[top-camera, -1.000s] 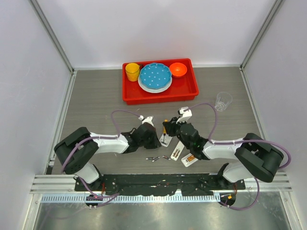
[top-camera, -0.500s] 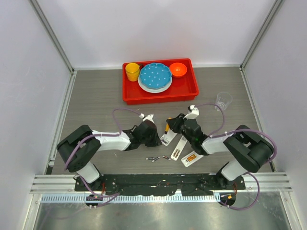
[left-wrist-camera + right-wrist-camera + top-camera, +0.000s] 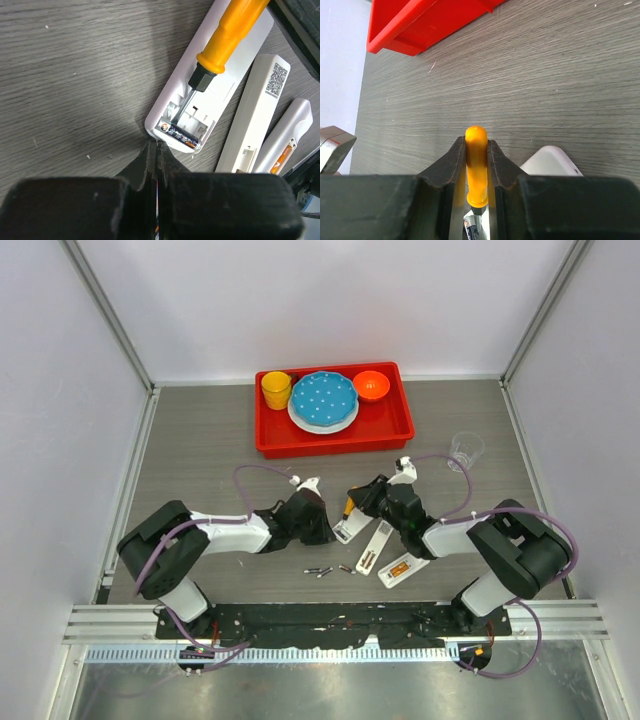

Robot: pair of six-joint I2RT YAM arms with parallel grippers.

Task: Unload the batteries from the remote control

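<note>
Nearest the arm bases, a few tiny dark and silvery loose batteries (image 3: 320, 571) lie on the grey wood-grain table (image 3: 200, 460), at about six o'clock from the open remote. Just beyond sits the white plastic remote body (image 3: 172, 112), cover off, with one dark silvery battery (image 3: 180, 136) lying across the near end of its compartment. At three o'clock lie another white remote body with a printed code square (image 3: 260, 107) and a second white piece (image 3: 287, 147) showing something orange, probably another cell.

The left gripper (image 3: 156, 148) has its fingers pressed together on nothing, tips against the remote's near end. The right gripper (image 3: 476, 150) is clamped on the orange-handled screwdriver (image 3: 476, 155), whose steel shaft (image 3: 186, 106) runs into the compartment just behind the battery.

The step looks like prying that cell out. It calls for a low tip, a gentle lever at one end, and the left tips braced so the body cannot slide. Too much force could flick the cell away.

The blade's tip is hidden, so whether it is under the battery cannot be told. The right wrist view shows only a sliver of battery at six o'clock. Far off at twelve o'clock stands a red plastic tray (image 3: 335, 445) of crockery.
</note>
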